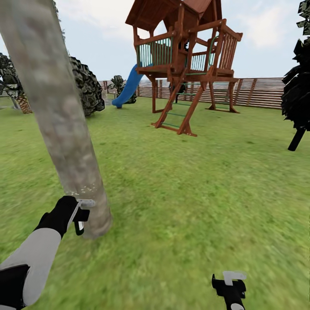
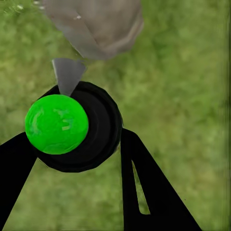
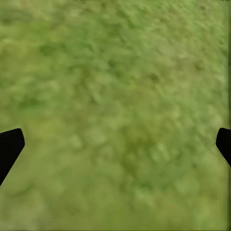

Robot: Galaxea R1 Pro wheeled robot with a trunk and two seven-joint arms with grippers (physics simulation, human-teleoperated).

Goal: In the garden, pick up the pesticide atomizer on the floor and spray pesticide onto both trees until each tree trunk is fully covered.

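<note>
A thick, mottled grey-tan tree trunk [image 1: 60, 120] leans across the left of the head view, with a thin band of white pesticide specks [image 1: 82, 189] low on the bark. My left gripper [image 1: 79, 217] sits right beside the trunk's base, shut on the pesticide atomizer [image 1: 84, 213]. In the left wrist view the atomizer [image 2: 101, 125] is a round black body with a green ball on it. Its grey nozzle [image 2: 67, 74] points at the trunk base [image 2: 96, 24], and the left gripper [image 2: 77, 144] clasps it from both sides. My right gripper [image 1: 230, 284] hangs open over bare lawn [image 3: 115, 96].
Across the lawn stand a wooden playset [image 1: 185, 64] with a blue slide [image 1: 129, 86] and a slatted fence [image 1: 258, 92]. A dark narrow tree [image 1: 297, 94] is at the right. At the left are a dark bush [image 1: 86, 86] and a scaly palm base [image 1: 23, 104].
</note>
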